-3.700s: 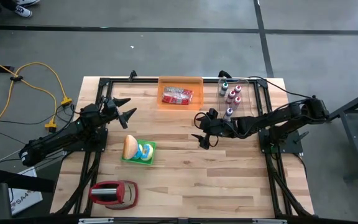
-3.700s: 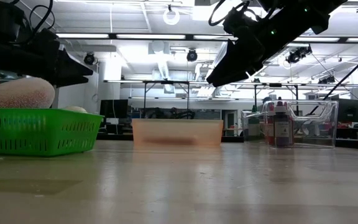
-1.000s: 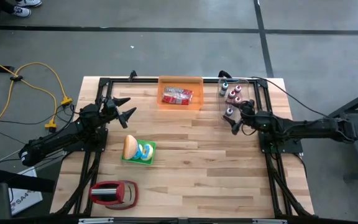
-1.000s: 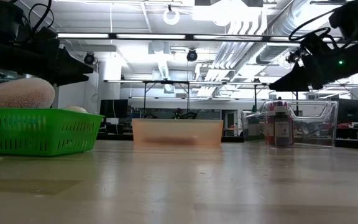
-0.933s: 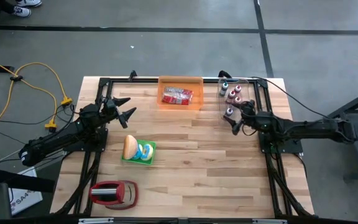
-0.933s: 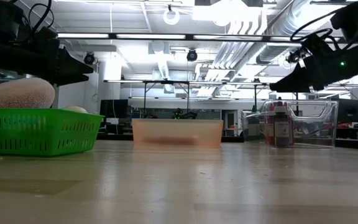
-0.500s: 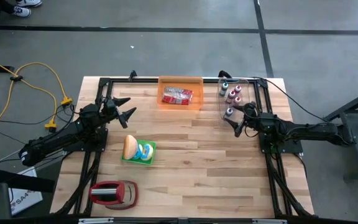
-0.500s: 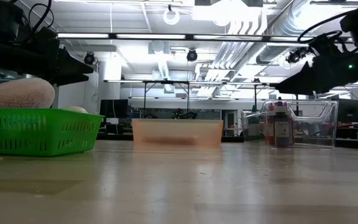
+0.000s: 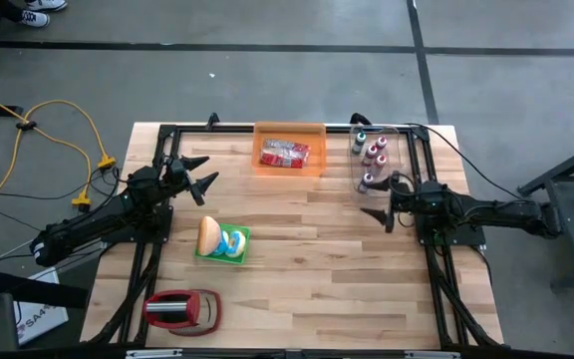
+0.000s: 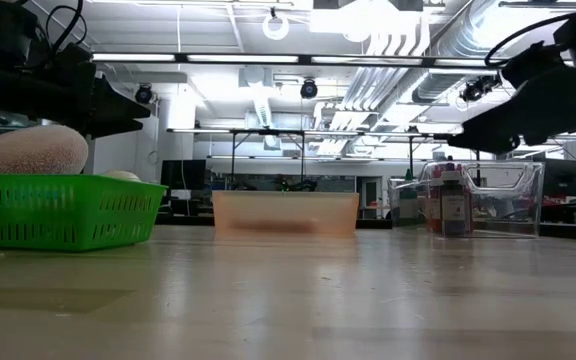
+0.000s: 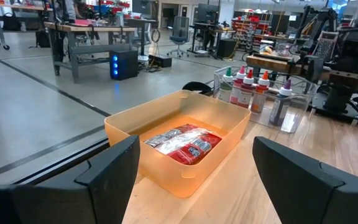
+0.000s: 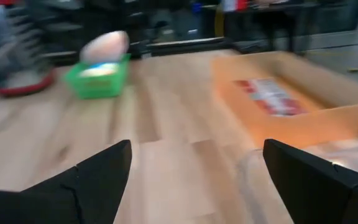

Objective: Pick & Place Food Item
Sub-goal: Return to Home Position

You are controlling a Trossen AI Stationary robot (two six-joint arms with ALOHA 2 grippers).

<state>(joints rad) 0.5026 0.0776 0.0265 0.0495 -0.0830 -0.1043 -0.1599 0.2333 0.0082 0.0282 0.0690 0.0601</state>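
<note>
Red-and-white food packets [image 9: 285, 153] lie on the floor of an orange bin [image 9: 289, 150] at the table's far edge. A bun [image 9: 208, 233] rests in a green basket [image 9: 223, 244] left of centre. My left gripper [image 9: 199, 172] hovers open at the left, level, facing the orange bin [image 11: 179, 146] and its packets [image 11: 184, 140]. My right gripper [image 9: 378, 197] hovers open at the right, beside the clear bottle bin. It faces across the table toward the basket [image 12: 98, 78] and the bun [image 12: 106, 43]. Nothing is between either gripper's fingers.
A clear bin of sauce bottles [image 9: 372, 155] stands at the far right, close to my right gripper. A red appliance [image 9: 180, 310] sits at the near left. A dark frame rims the table, and bare wood [image 9: 317, 269] lies between the basket and my right arm.
My right gripper still points toward the table's left. It has shifted to the right and stayed open, while its arm has folded back toward the right edge. My left arm has kept still.
</note>
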